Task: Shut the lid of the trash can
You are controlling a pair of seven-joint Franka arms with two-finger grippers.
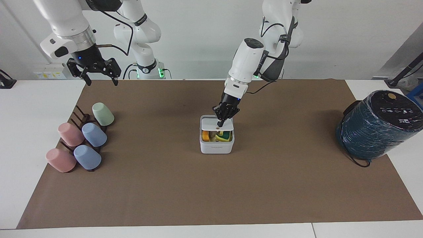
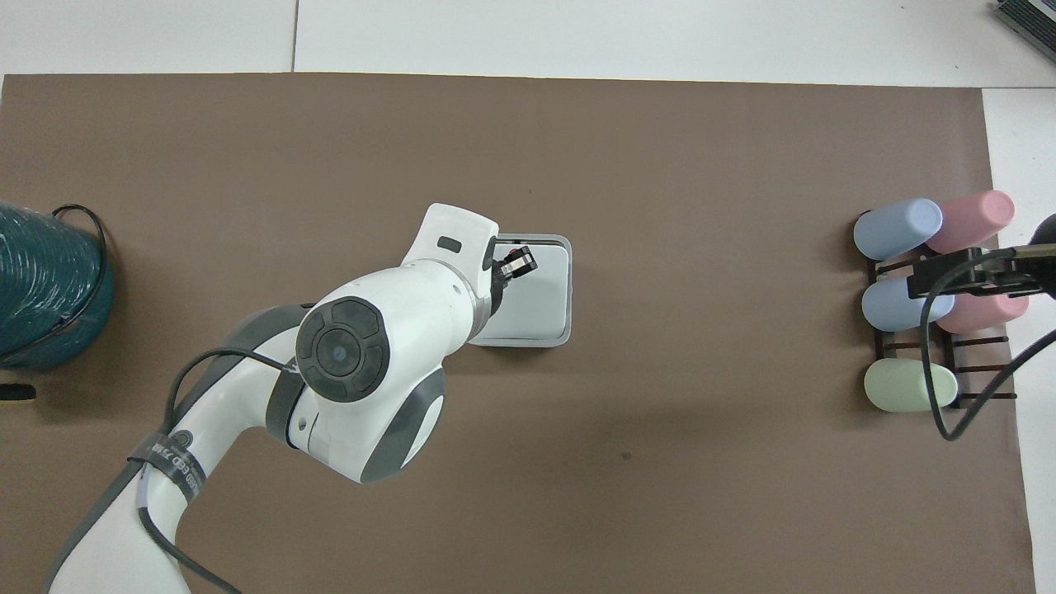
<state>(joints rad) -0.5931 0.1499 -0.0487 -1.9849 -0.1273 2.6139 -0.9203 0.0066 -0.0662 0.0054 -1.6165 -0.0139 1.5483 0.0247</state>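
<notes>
- The bin (image 1: 216,145) is sitting mid-counter (image 1: 165,185), well apart from the cup rack (image 1: 81,138) and the teal cylinder (image 1: 376,125).
- The lid (image 1: 211,124) is lying partly down, its free edge raised so that sponges (image 1: 218,136) are showing under it.
- The left gripper (image 1: 219,124) is pressing its tip on the lid's top, fingers pinched narrow with nothing between them.
- The right gripper (image 1: 93,71) is waiting, spread wide and empty, over the counter's edge at the right arm's end.
- Risk, as I judge it: the sponges may be standing too high, blocking the lid from seating.
- Pressing off-centre could be making the tip slide off, or be shoving the light bin along the counter.
</notes>
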